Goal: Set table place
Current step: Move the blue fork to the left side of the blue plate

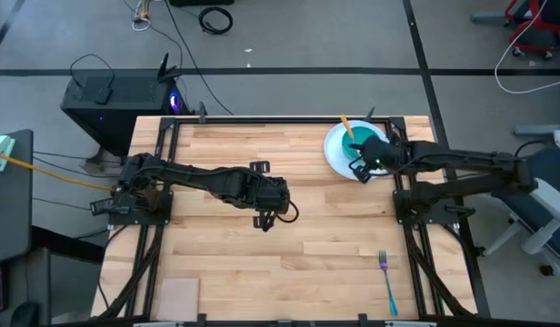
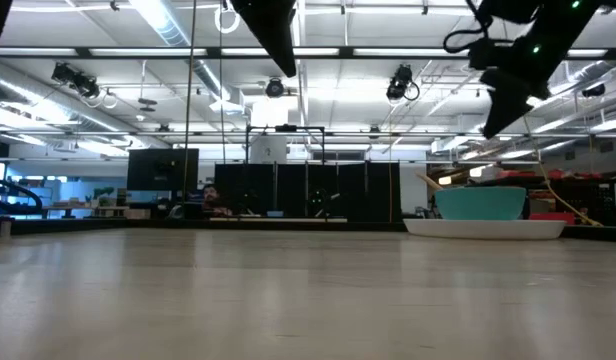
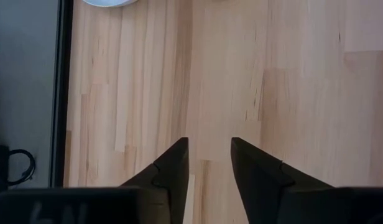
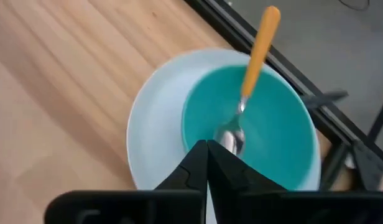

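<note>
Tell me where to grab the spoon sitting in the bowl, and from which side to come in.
Take the spoon by its orange handle, where it sticks out past the rim of the teal bowl on the white plate. Its metal head lies down inside the bowl, so the raised, free handle is probably easiest. Come from above; the right gripper, shut, is over the bowl.

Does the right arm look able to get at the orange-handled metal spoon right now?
Probably yes: the right gripper, fingers shut, hangs over the teal bowl, where the orange-handled metal spoon lies uncovered; it must open first.
</note>
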`<action>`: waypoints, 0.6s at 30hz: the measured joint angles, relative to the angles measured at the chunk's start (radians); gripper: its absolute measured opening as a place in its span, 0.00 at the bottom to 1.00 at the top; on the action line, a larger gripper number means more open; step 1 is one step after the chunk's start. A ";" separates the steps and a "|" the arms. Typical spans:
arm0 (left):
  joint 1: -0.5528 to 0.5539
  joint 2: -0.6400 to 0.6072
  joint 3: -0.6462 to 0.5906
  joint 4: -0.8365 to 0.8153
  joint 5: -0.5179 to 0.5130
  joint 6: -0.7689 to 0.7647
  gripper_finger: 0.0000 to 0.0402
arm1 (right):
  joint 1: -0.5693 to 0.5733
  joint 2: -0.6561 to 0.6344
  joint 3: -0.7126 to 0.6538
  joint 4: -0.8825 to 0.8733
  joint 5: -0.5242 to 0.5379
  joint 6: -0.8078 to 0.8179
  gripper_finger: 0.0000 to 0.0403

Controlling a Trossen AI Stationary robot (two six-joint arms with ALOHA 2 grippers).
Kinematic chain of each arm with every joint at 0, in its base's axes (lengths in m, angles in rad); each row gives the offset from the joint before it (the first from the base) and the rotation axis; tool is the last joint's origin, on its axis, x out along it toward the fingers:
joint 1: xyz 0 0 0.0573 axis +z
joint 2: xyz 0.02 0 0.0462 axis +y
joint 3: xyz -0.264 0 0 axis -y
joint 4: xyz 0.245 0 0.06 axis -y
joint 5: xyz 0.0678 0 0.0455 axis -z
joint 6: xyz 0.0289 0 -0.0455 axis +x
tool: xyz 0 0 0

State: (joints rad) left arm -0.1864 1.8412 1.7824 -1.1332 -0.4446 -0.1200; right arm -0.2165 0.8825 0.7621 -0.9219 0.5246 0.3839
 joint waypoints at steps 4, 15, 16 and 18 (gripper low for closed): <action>0.000 0.000 0.000 0.000 0.000 0.000 0.33 | 0.119 0.003 0.053 -0.211 0.033 0.151 0.01; 0.000 0.000 0.000 0.000 0.000 0.000 0.34 | 0.541 0.007 0.133 -0.492 -0.171 0.677 0.01; 0.000 0.000 0.000 0.000 0.000 0.000 0.34 | 0.587 0.011 0.130 -0.492 -0.198 0.729 0.01; 0.002 0.000 0.000 0.001 0.000 0.000 0.33 | 0.674 0.030 0.124 -0.502 -0.257 0.829 0.01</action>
State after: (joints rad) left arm -0.1846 1.8412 1.7824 -1.1324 -0.4446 -0.1200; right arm 0.4571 0.9125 0.8863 -1.4239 0.2673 1.2130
